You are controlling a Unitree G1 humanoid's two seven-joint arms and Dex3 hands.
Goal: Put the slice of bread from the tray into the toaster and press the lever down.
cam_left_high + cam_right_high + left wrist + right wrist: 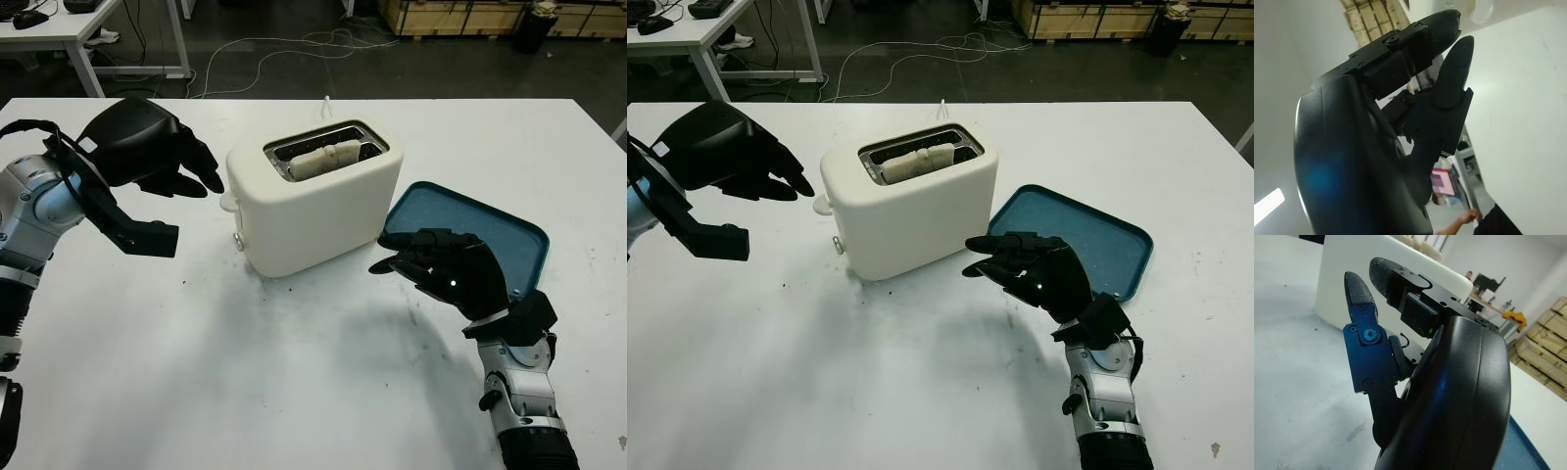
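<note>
A cream toaster (312, 201) in the middle of a white table (294, 392), with its slots facing up. Bread (323, 158) down inside a slot, just the top edge peeking out. A small lever (228, 203) on the toaster's left end, up near the top. A blue tray (500, 230) just to the right of the toaster, close to its corner, with no bread on it. Left hand (162, 157) up in the air to the left of the toaster, near the lever but not touching it, fingers a little apart and holding nothing. Right hand (446, 269) low over the near edge of the tray, fingertips pointing at the toaster's right end, not touching it, fingers a little apart and holding nothing too. Small dark crumbs on the table in front of the toaster. A white cord (284, 47) trailing over the dark floor behind the table. Another table (59, 24) far back on the left. Wooden crates (460, 15) far back on the right.
</note>
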